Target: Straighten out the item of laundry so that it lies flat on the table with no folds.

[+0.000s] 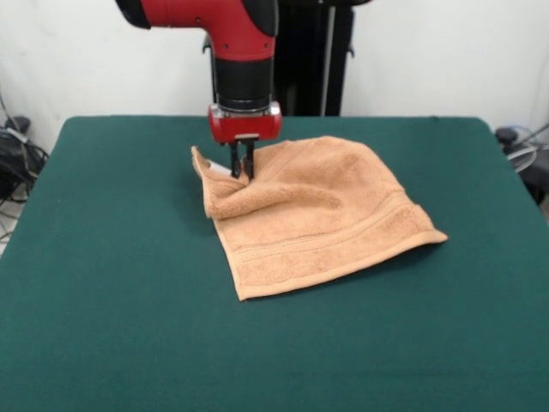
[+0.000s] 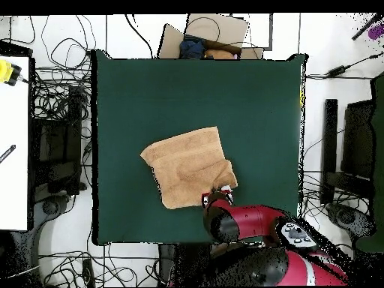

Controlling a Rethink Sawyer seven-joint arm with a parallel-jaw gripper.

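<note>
Towel (image 1: 317,210) is lying near the middle of the table (image 1: 111,283), its pedestal-side corner bunching into a fold. Soft, limp terry; you are likely best pinching that folded corner. Gripper (image 1: 241,168) is sitting directly on that corner, fingers narrow, apparently pinching the cloth.

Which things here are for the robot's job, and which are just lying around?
For the job:
- orange towel, folded over at one corner
- green table
- the robot's tool, down at that folded corner

Just lying around:
- tangled cables on the floor
- cardboard box past the table's edge
- white desk at the side
</note>
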